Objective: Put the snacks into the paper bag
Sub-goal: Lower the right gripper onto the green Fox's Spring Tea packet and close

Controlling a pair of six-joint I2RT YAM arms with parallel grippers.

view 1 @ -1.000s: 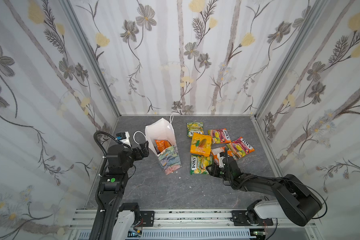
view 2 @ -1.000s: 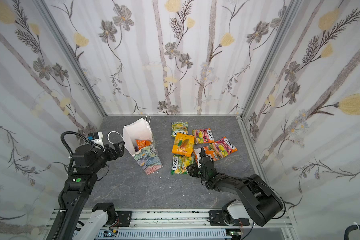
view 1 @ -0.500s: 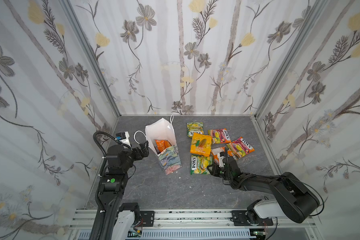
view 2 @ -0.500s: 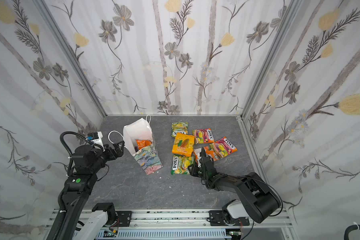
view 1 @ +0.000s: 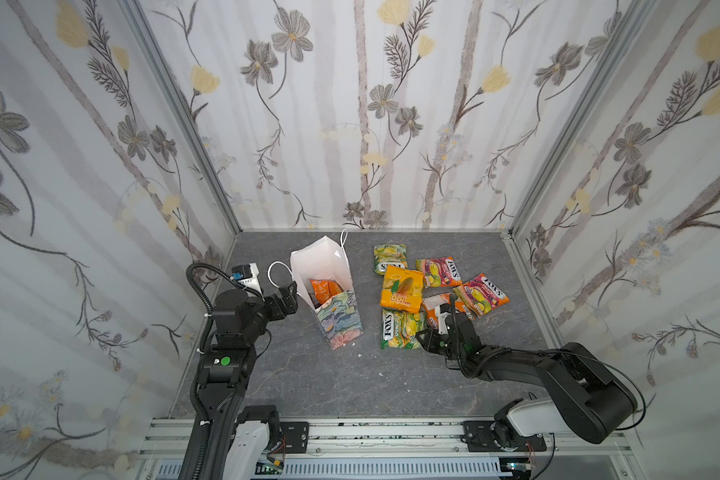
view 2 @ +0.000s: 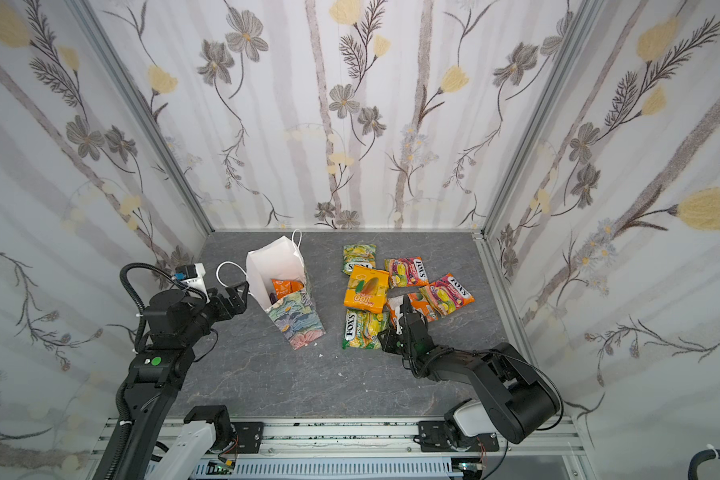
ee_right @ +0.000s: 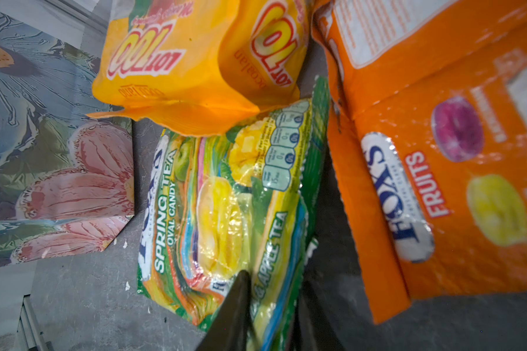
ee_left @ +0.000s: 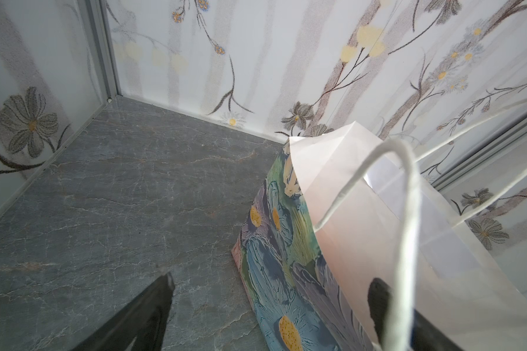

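The paper bag [view 1: 337, 316] [view 2: 296, 320] stands open left of centre, with an orange packet [view 1: 325, 289] inside. My left gripper [view 1: 289, 293] [ee_left: 273, 279] is open at the bag's mouth, its jaws either side of the bag's wall by a cord handle. Several snacks lie to the right. My right gripper [view 1: 422, 334] [ee_right: 274, 282] is closing on the near edge of a green-yellow FOX'S packet [view 1: 400, 330] [ee_right: 219, 197], which lies flat on the floor. The orange-yellow mango pack [view 1: 402, 289] [ee_right: 195, 60] overlaps its far end. An orange FOX'S packet [ee_right: 454, 182] lies beside it.
Two red FOX'S packets [view 1: 439, 272] [view 1: 481, 293] and another green-yellow one [view 1: 389, 257] lie further back on the grey floor [view 1: 350, 382]. Flowered walls enclose the floor on three sides. A metal rail [view 1: 371, 432] runs along the front.
My right gripper's jaws have narrowed onto the green-yellow packet's edge. The left arm and the bag have not moved.
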